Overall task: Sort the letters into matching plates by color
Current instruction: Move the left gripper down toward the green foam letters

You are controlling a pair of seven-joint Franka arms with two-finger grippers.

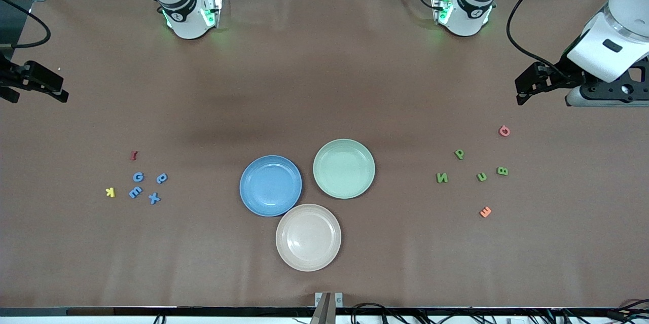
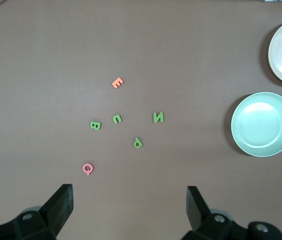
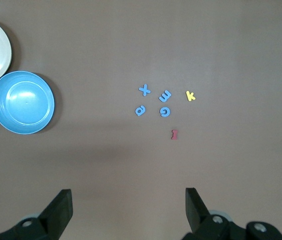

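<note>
Left end effector: spread wide, holding nothing, up over your green letters near the left arm's edge | right end effector: spread, holding nothing, over the blue letters | plates: mid-surface, unfilled.

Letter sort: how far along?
Nothing done: blue plate and green plate hold nothing. Nothing in hand: left gripper and right gripper wait open, apart from the letters. Left: four blue letters, four green letters.
</note>
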